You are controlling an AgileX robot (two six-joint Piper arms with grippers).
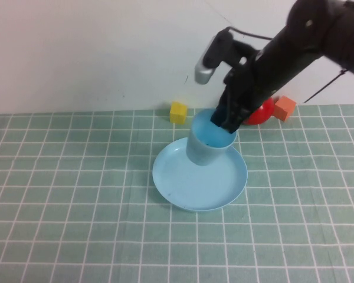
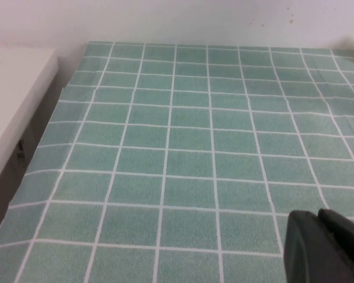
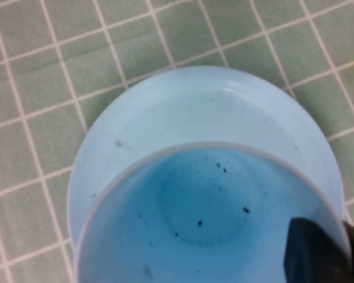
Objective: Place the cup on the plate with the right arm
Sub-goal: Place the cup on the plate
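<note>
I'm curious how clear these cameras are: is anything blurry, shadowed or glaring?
High view: even soft light, the right gripper at the cup looks slightly smeared; the plate casts only a faint shadow. Right wrist view: cup and a dark finger are close and soft. Left wrist view: the left gripper is a blurred dark shape; no glare.

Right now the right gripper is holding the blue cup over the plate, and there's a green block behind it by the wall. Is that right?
Almost. The block behind is yellow, not green; the high view shows it. The rest holds: the right gripper grips the rim of the blue cup over the plate. The left gripper sits apart, well above the green checked cloth.
</note>
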